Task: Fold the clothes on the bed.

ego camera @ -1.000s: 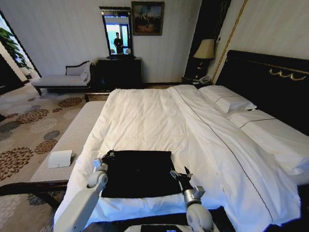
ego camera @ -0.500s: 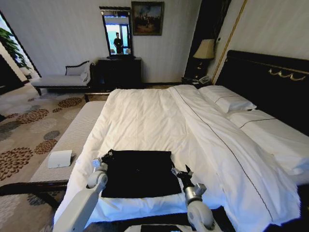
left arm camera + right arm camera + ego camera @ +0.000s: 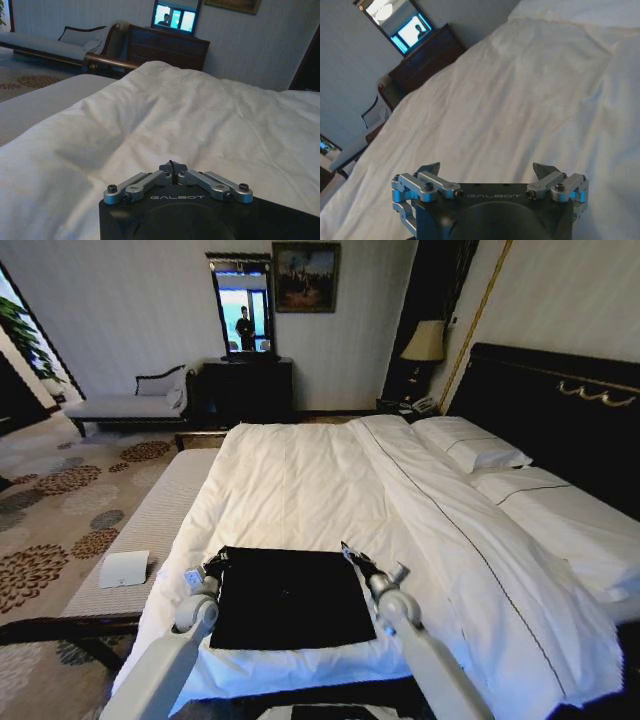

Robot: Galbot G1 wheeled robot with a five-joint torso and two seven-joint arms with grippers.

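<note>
- Since it takes up most of the room, start with the bed (image 3: 300, 480): white duvet, pillows (image 3: 470, 450) at the far right against the dark headboard (image 3: 560, 410).
- The T-shirt (image 3: 290, 598) lies flat on the near end of the duvet, a black rectangle, already folded in by the look of it, a bit left of the bed's middle.
- Left gripper (image 3: 215, 562) sits at the shirt's far-left corner. In the wrist view its fingers (image 3: 167, 175) are pinched together at the tips, clenched, though I can't tell if any cloth is caught between them.
- Right gripper (image 3: 352, 555) is at the shirt's far-right corner, and its wrist view shows the fingers (image 3: 429, 169) spread wide, released, nothing in them, just duvet beyond.
- Small white box (image 3: 123, 568) on the bench left of the bed.
</note>
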